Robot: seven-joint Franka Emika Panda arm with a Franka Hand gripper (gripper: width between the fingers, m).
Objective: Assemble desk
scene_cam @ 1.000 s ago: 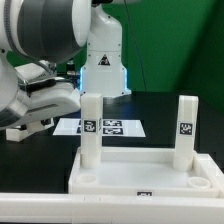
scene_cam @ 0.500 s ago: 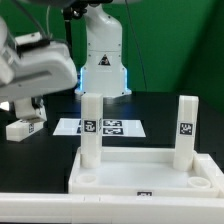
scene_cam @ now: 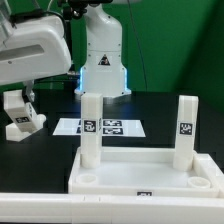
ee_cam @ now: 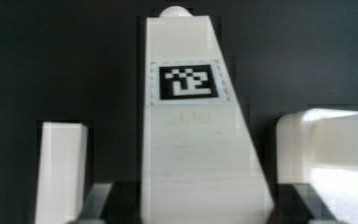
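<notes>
The white desk tabletop (scene_cam: pixel 150 170) lies rim up at the front of the exterior view. Two white legs (scene_cam: pixel 91 130) (scene_cam: pixel 186 128) stand upright in its far corners, each with a tag. At the exterior view's left, my gripper (scene_cam: pixel 20 97) is shut on a third leg (scene_cam: pixel 13 106), held on end just over the black table. In the wrist view this tagged leg (ee_cam: pixel 190 130) runs away from my gripper (ee_cam: pixel 197 205), a finger on each side. Another leg (scene_cam: pixel 29 122) (ee_cam: pixel 59 170) lies beside it. A tabletop corner (ee_cam: pixel 327 145) shows on the other side.
The marker board (scene_cam: pixel 112 127) lies flat behind the tabletop, showing on both sides of the left standing leg. The arm's white base (scene_cam: pixel 103 55) stands at the back middle, before a green backdrop. My bulky white wrist (scene_cam: pixel 35 50) hangs over the left part of the table.
My wrist has swung to the exterior view's left and risen. The leg in my fingers has risen with it. The tabletop and its two legs have not moved.
</notes>
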